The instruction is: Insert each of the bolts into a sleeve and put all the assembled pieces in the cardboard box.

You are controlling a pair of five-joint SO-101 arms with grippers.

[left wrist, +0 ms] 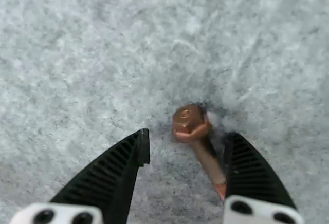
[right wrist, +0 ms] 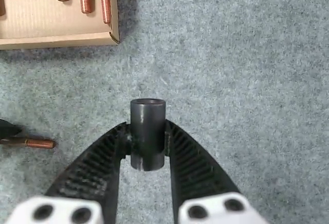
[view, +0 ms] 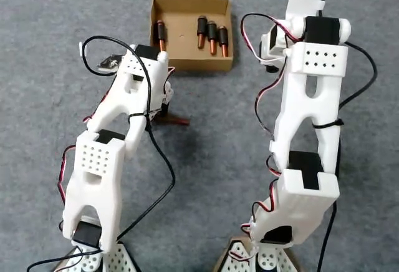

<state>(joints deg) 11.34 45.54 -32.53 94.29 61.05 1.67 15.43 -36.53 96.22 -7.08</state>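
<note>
On the table (view: 218,153) near the cardboard box (view: 184,38), the bolt (left wrist: 198,136) lies flat between the part-open jaws of the nearer left gripper (left wrist: 186,141), shaft along 1 finger, while the right gripper (right wrist: 147,131) clamps a sleeve (right wrist: 147,115).

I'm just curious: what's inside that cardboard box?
Four bolts in sleeves lie in the box, one apart, three together. The sleeves cover part of each bolt.
</note>
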